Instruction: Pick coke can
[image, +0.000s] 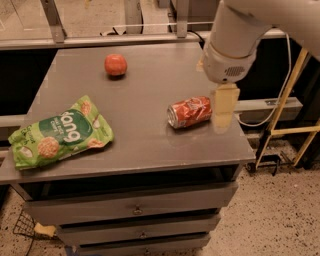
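— Where is our gripper?
— Our gripper (225, 107) hangs down under our big white arm (232, 47), over the right side of the grey table (150, 150).
— Is it spread apart or pressed together?
— We cannot tell. We see it from the side.
— Where is the coke can (190, 112)?
— It lies on its side just left of our gripper. Its silver end points away from the gripper. We cannot tell if they touch.
— What else do we see?
— A round red fruit (115, 64) sits far to the left of the gripper and further back. A green snack bag (61, 132) lies flat, way off to the gripper's left, near the table's edge. Drawers (132, 210) sit below the table top.
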